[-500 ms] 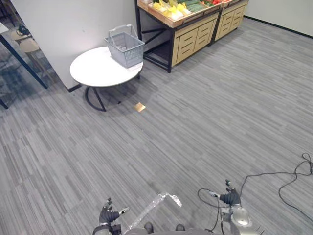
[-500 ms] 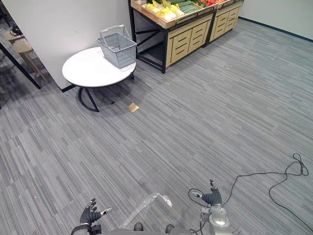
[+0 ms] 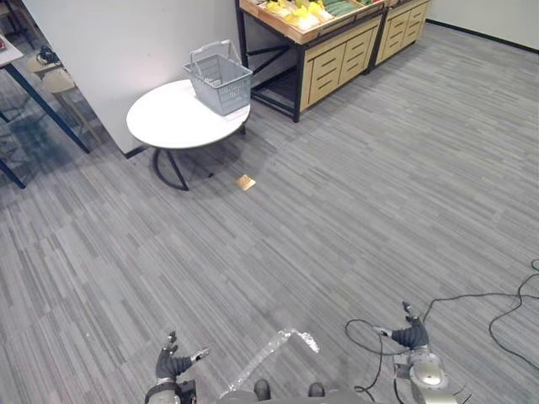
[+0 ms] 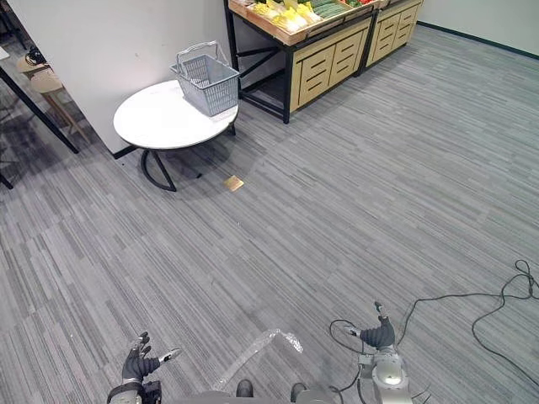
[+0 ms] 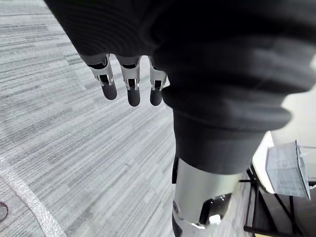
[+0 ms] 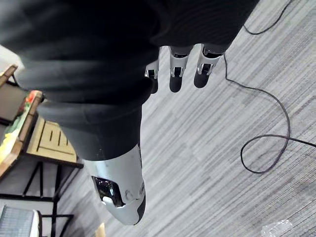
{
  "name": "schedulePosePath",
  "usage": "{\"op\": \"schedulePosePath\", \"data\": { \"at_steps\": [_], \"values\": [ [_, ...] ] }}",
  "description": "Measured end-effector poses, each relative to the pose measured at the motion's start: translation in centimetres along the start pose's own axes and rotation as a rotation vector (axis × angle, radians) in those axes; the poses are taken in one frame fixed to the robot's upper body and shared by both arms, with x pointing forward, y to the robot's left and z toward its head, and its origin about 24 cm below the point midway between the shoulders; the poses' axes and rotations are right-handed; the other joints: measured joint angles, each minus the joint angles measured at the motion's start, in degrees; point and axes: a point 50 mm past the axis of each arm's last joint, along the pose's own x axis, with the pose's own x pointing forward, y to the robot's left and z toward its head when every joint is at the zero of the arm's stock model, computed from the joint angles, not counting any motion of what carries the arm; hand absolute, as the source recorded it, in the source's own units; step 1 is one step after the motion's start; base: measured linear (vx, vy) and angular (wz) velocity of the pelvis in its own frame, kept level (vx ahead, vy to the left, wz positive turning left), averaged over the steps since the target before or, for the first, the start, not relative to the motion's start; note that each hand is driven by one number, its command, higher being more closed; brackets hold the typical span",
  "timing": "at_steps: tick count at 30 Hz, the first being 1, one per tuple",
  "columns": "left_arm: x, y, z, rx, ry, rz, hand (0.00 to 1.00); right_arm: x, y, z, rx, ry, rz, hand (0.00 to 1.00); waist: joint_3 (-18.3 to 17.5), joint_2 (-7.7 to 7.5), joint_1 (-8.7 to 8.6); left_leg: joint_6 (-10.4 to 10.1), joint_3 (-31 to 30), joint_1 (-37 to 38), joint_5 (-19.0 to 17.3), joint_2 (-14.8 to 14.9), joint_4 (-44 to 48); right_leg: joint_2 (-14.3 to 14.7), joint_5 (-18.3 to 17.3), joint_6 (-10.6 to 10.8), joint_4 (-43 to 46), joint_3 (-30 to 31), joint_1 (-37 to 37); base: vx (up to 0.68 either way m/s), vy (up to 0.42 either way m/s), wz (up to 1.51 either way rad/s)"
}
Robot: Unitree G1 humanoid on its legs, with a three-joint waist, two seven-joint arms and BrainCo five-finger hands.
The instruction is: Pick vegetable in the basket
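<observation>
Room, left eye view: grey striped carpet (image 3: pixel 354 194) runs up to a white wall (image 3: pixel 126 42). A round white table (image 3: pixel 168 126) stands at 11 o'clock, and a wooden produce stand (image 3: pixel 333 46) with drawers (image 3: pixel 324 71) at 12 to 1 o'clock.
Basket: a grey shopping basket (image 3: pixel 219 80) sits on the table's edge nearest the stand, handles up. It looks empty from here.
Vegetables: yellow and green vegetables (image 3: pixel 303 10) lie on the stand's top, well apart from the robot.
Floor bits: a small tan scrap (image 3: pixel 245 182) lies near the table's foot at 12 o'clock. A clear crinkled strip (image 3: pixel 269 352) lies at 6 o'clock.
Hands: the left hand (image 3: pixel 173 366) at 7 o'clock and the right hand (image 3: pixel 410 337) at 5 o'clock hang low over the carpet, fingers spread, holding nothing.
Right eye view: same layout, with the basket (image 4: pixel 206 80) at 11 o'clock and the vegetables (image 4: pixel 290 13) at 12 o'clock, both hands far from them.
Left wrist view: straight fingers (image 5: pixel 131 91) hang over bare carpet with the thumb (image 5: pixel 197 197) apart and nothing in the palm. The table and basket (image 5: pixel 286 170) show far beyond.
Right wrist view: the fingers (image 6: pixel 175 74) are likewise straight and empty, and the stand's drawers (image 6: pixel 52 140) show in the distance.
Progress: nothing is done yet, as I judge it. No vegetable is picked and none is in the basket.
Left to do: walk up to the stand, grasp a vegetable, carry it to the basket and drop it in.
</observation>
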Motion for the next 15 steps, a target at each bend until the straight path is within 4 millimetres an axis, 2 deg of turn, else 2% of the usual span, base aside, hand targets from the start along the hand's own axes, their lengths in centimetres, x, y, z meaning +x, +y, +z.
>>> {"op": "schedulePosePath", "data": {
  "at_steps": [4,7,8,9,10,11,12,13,14,15],
  "values": [
    [0.0,0.0,0.9,-0.021,-0.041,0.001,0.0,0.3,0.3,0.6,0.035,-0.013,0.002,0.0,0.6,-0.43,0.2,0.3,0.4,-2.7,-2.8,0.3,4.6,0.0,-0.1,0.1,0.0,0.2,-0.4,0.09,0.016,-0.05],
    [-0.1,-0.6,2.0,-0.077,-0.085,0.003,0.0,0.6,0.7,1.4,0.068,-0.03,-0.003,0.0,0.7,-0.41,1.78,0.8,1.8,-6.3,-8.1,1.1,11.8,0.3,-1.5,1.4,1.7,1.7,-1.7,0.1,0.044,-0.25],
    [-0.1,-0.7,2.1,-0.083,-0.089,0.005,0.0,0.6,0.7,1.4,0.068,-0.031,-0.005,0.0,0.7,-0.38,1.79,1.0,1.8,-6.6,-8.6,1.1,12.4,0.2,-1.9,1.5,2.3,1.7,-2.0,0.08,0.051,-0.11],
    [-0.2,-1.1,2.3,-0.098,-0.097,0.0,0.0,0.7,0.7,1.6,0.07,-0.036,-0.01,0.0,1.0,-0.19,1.97,1.6,1.8,-7.3,-11.1,1.0,14.5,0.0,-4.0,2.8,6.5,1.7,-3.6,0.09,0.072,-0.11],
    [-0.3,-1.4,2.3,-0.112,-0.097,-0.004,0.0,0.7,0.9,1.8,0.075,-0.04,-0.007,0.0,1.5,0.06,2.66,2.0,1.7,-7.4,-13.2,1.0,16.0,-0.3,-6.0,3.9,14.4,1.3,-6.7,0.11,0.13,-0.13],
    [-0.3,-1.5,2.3,-0.119,-0.097,-0.007,0.0,0.6,1.0,1.9,0.08,-0.042,-0.005,0.0,1.6,0.21,2.81,2.1,1.6,-7.0,-14.1,1.0,16.6,-0.6,-6.5,4.0,19.7,0.9,-8.8,0.11,0.13,0.05],
    [-0.3,-1.6,2.6,-0.124,-0.106,-0.011,0.0,0.1,1.2,2.0,0.091,-0.057,-0.002,0.0,1.8,0.23,2.65,2.9,0.5,-5.7,-15.5,0.7,17.6,-1.6,-6.5,3.7,31.7,-0.4,-13.8,0.21,0.126,0.33],
    [-0.2,-1.4,2.9,-0.119,-0.121,-0.011,0.0,-0.3,1.5,2.1,0.102,-0.07,0.005,0.0,2.2,-0.58,2.44,3.4,-0.3,-4.1,-16.4,0.0,18.0,-2.2,-7.0,3.2,39.7,-0.8,-16.6,0.33,0.093,0.49],
    [-0.2,-1.3,3.0,-0.114,-0.128,-0.01,0.0,-0.8,1.9,2.4,0.104,-0.088,0.021,0.0,2.6,-0.54,2.18,3.7,-1.2,-2.0,-17.6,-0.3,18.5,-2.5,-8.8,3.0,44.3,-1.1,-18.7,0.37,0.075,0.4],
    [-0.3,-1.3,2.9,-0.112,-0.124,-0.011,0.0,-0.9,2.0,2.6,0.104,-0.1,0.028,0.0,2.6,-0.66,2.01,3.7,-1.8,-0.9,-18.2,-0.3,18.4,-2.5,-9.7,2.9,44.8,-1.6,-19.3,0.48,0.051,0.54]
  ]
}}
